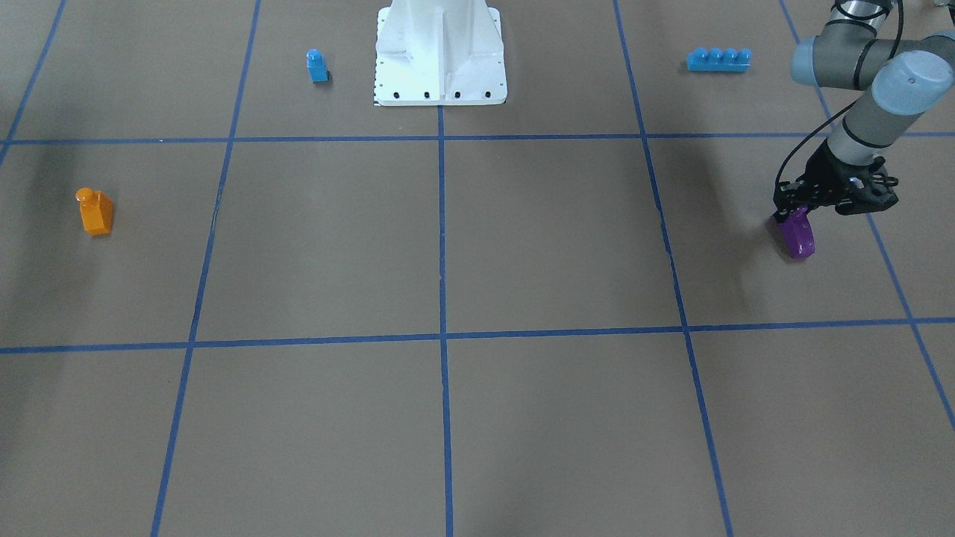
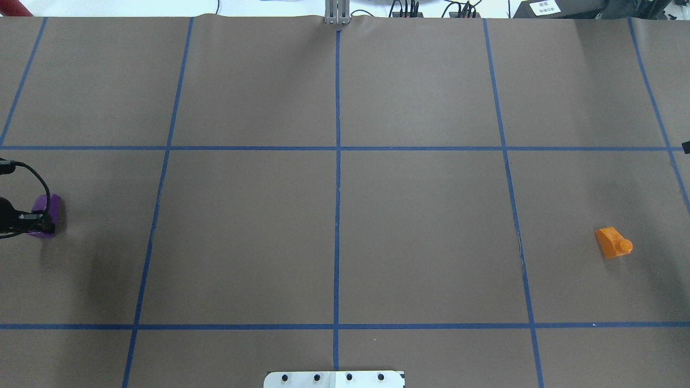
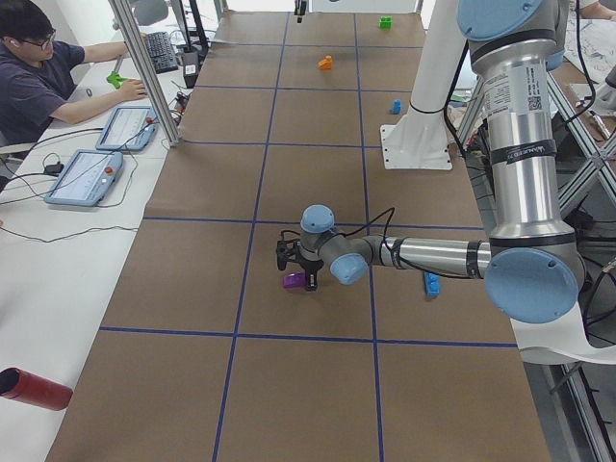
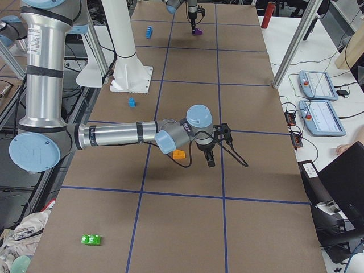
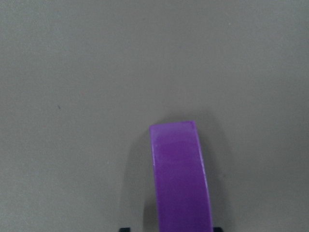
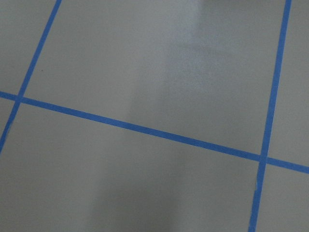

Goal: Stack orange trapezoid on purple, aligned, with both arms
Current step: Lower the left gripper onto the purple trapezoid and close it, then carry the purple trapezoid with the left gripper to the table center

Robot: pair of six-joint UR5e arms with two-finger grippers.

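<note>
Between the fingers [image 1: 781, 214] of the left gripper [image 1: 795, 215]: the purple [image 1: 800, 239], standing on the brown table [image 1: 522, 246]. The fingers are parted, one on each side of its upper end. The wrist view shows a sliver of gap on one side, so you have no clamp yet (the tips barely enter that frame).

Far from those fingers, across the whole width of the table: the orange trapezoid [image 1: 95, 214], resting on the paper. Between the two bricks run brown paper and blue tape lines [image 1: 442, 224].

Toward the robot from the left fingers: a long blue brick [image 1: 718, 60], well apart from them. Past the white base [image 1: 440, 52] stands a small blue brick [image 1: 317, 66], nearer the orange side.

The right gripper [image 4: 209, 153] shows from both side cameras. It hangs above the table just beside the orange trapezoid, and its fingers stand wide open. Farther out, near the table end, lies a green brick [image 4: 91, 239].
</note>
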